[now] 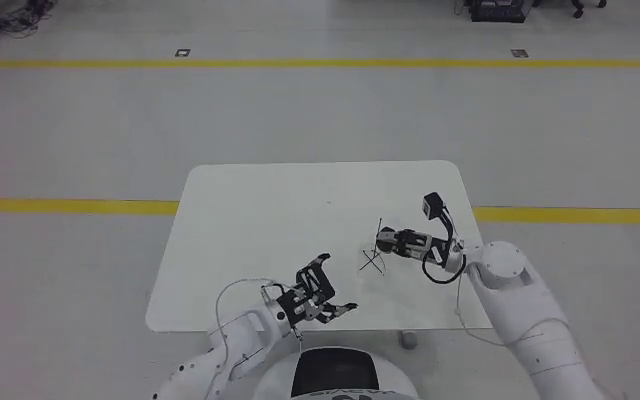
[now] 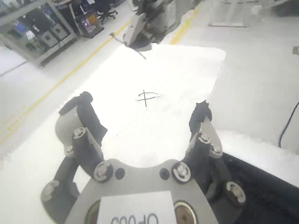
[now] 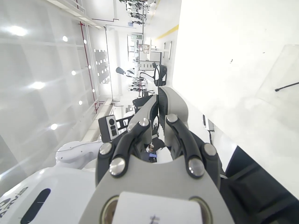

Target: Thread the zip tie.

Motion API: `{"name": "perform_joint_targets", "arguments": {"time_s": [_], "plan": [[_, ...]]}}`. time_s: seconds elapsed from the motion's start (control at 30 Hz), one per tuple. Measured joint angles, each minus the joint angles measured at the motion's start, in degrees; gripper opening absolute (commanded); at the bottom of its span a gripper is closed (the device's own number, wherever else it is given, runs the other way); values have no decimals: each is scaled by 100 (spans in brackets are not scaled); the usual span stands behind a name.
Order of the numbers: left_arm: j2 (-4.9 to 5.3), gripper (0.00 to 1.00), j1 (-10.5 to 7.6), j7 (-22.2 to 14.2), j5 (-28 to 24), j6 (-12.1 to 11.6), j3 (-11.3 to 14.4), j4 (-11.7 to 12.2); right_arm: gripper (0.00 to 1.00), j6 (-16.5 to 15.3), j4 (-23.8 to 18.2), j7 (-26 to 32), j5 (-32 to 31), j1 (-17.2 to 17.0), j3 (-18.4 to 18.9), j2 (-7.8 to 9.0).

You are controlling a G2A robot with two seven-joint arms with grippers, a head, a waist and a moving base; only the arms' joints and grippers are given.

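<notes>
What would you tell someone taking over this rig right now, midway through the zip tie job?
Left claw: open and empty, above the near part of the table.
Right claw: shut on a zip tie, held above the table, with the strip sticking out on both sides.
Loose ties: lying crossed on the table between the two claws.
Done: one tie picked up.
Left: no loop shows, so threading is not yet done. The left claw probably needs to take a free end.

Smooth matt table, thin black plastic zip tie, matt grey metal left end effector.
</notes>
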Motion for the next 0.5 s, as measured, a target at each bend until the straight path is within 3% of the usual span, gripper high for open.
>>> {"name": "perform_joint_targets", "arguments": {"time_s": [0.33, 0.4, 0.5], "plan": [[7, 100, -51, 21, -60, 64, 26, -24, 0, 33, -32, -104, 31, -31, -39, -10], [34, 100, -184, 60, -60, 124, 130, -90, 0, 65, -62, -184, 106, -43, -84, -20], [208, 100, -648, -126, -60, 478, 495, -112, 0, 111, -84, -224, 205, -39, -147, -30]]}}
